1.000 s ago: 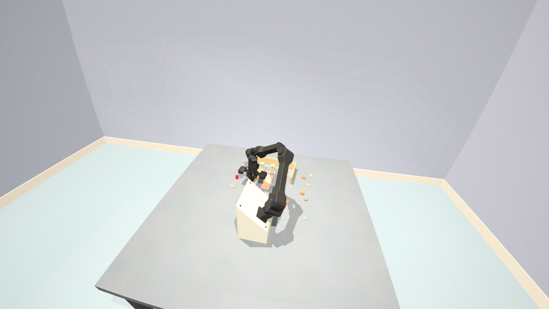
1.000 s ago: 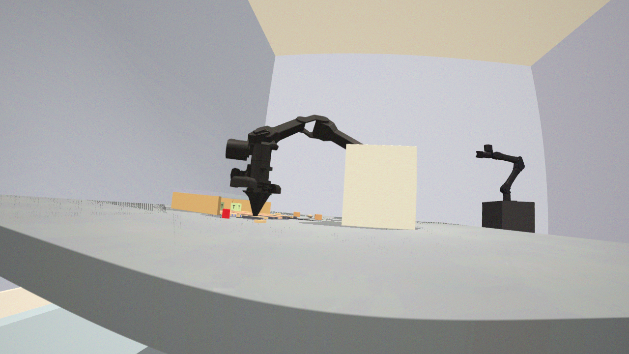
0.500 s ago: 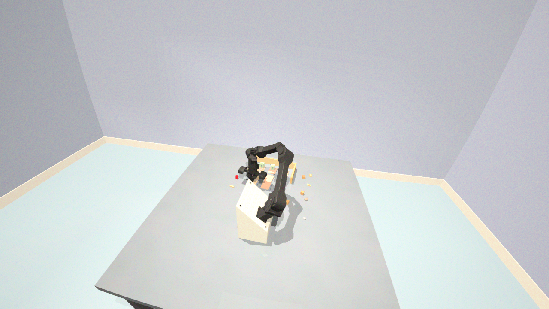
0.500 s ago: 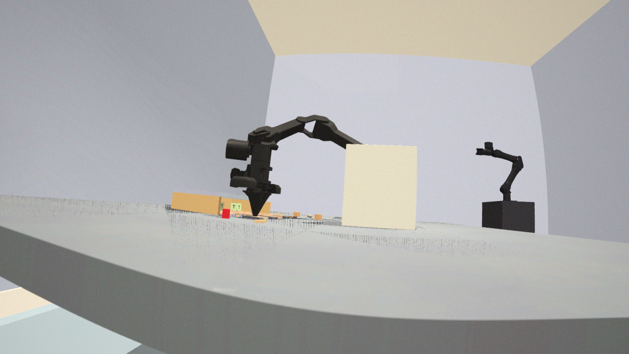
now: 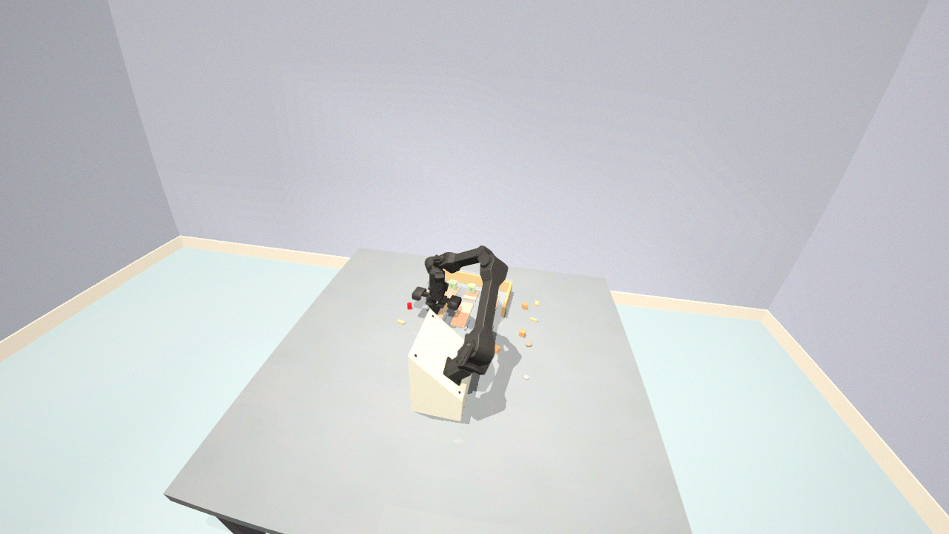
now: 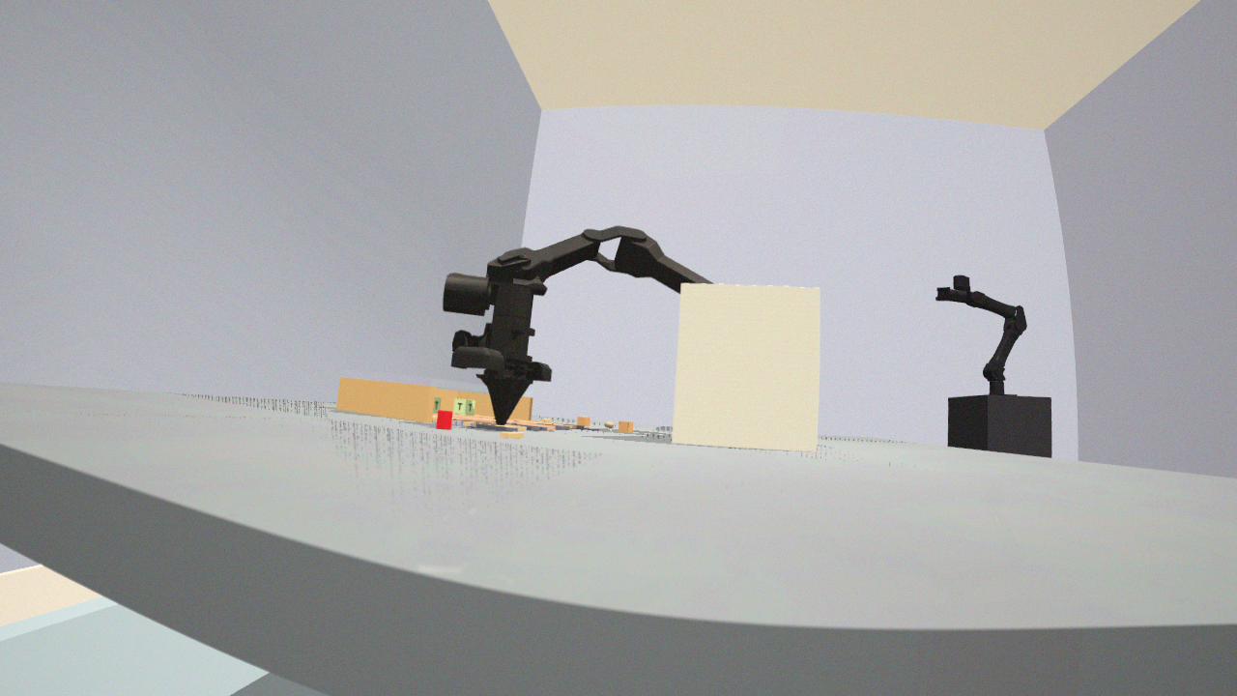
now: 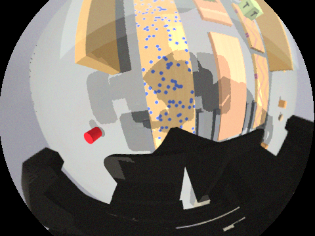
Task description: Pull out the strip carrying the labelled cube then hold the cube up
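Note:
A strip with blue dots [image 7: 161,39] runs unbroken through the visible part of the wrist view; its far end is cut off. A plain orange strip shows as a near piece [image 7: 226,49] [image 5: 460,319] and a far piece [image 7: 213,13] with a gap between. A zigzag strip also has a near piece [image 7: 261,69] and a far piece [image 7: 252,36]. A pale green cube marked T [image 7: 251,10] sits on the zigzag far piece. Green cubes [image 5: 453,284] [image 5: 471,287] show at the back. My gripper [image 6: 502,420] is shut and empty, pointing down, low at the dotted strip's near end.
A wooden wall [image 5: 506,298] [image 6: 385,398] [image 7: 98,33] bounds the strips. A red cylinder [image 5: 409,305] [image 6: 445,420] [image 7: 92,135] lies left of the dotted strip. Orange cubes [image 5: 524,305] [image 5: 522,333] lie to the right. A cream block [image 5: 434,391] [image 6: 748,363] stands near my arm's base.

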`<state>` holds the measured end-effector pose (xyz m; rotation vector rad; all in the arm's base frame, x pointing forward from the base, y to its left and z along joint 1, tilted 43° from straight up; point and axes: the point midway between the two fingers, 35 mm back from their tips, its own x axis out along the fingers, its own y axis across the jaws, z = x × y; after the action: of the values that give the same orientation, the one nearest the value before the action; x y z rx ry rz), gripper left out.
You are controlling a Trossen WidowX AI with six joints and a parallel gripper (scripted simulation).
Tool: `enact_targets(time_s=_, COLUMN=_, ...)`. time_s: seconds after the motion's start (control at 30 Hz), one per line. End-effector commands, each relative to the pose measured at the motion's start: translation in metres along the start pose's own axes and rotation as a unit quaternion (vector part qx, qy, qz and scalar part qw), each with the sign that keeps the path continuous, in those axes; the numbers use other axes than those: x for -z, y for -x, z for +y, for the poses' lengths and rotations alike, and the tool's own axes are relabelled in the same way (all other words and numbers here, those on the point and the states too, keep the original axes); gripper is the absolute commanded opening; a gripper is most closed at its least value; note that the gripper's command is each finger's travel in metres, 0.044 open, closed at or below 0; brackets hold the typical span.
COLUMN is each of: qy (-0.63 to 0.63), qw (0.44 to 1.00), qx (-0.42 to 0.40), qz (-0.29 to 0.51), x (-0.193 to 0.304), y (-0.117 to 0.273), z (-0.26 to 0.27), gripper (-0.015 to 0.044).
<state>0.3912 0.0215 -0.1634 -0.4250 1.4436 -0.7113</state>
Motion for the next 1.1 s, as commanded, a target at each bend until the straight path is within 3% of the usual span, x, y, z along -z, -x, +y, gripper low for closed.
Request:
enact_targets(time_s=0.0, qy=0.002, qw=1.0, qx=0.002, qz=0.001, x=0.0, y=-0.004, z=0.0, gripper=0.0)
enact_targets(time_s=1.07, qy=0.002, qw=1.0, qx=0.002, qz=0.002, x=0.012, y=-0.006, z=0.0, gripper=0.0)
